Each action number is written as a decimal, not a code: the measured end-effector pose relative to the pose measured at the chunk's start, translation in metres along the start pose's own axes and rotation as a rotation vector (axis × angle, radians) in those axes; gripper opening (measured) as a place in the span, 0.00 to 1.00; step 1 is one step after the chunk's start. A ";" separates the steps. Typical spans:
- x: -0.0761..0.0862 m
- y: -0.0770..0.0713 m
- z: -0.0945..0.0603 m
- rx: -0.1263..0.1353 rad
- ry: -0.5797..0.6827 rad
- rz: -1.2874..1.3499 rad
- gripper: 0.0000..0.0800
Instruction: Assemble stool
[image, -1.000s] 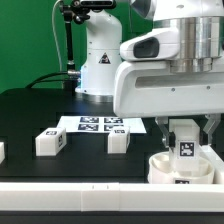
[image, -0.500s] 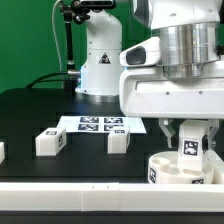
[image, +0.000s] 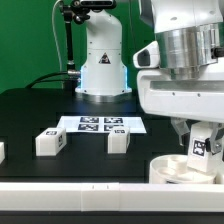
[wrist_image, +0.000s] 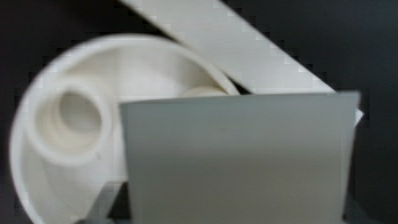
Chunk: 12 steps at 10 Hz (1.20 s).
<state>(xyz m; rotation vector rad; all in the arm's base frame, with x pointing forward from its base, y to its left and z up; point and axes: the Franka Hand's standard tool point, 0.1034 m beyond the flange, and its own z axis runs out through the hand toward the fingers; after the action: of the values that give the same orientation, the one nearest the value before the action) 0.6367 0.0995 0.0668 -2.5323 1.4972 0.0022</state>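
End effector (image: 204, 143) grips leg (image: 200, 150) — above seat (image: 168, 170).

the round white seat (image: 170, 170) lies flat on the black worktop (image: 30, 110), at the exterior view's right. a white leg (image: 200, 148) stands upright just above it, tag showing. another leg (image: 50, 142) and a third leg (image: 118, 141) lie apart further left.
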 end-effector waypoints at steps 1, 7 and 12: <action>-0.001 0.000 0.001 0.008 -0.014 0.106 0.43; -0.002 -0.002 -0.006 0.013 -0.044 0.183 0.73; -0.005 -0.020 -0.040 0.045 -0.047 0.055 0.81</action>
<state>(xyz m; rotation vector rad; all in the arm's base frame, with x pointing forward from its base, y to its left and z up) 0.6475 0.1059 0.1103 -2.4381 1.5315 0.0351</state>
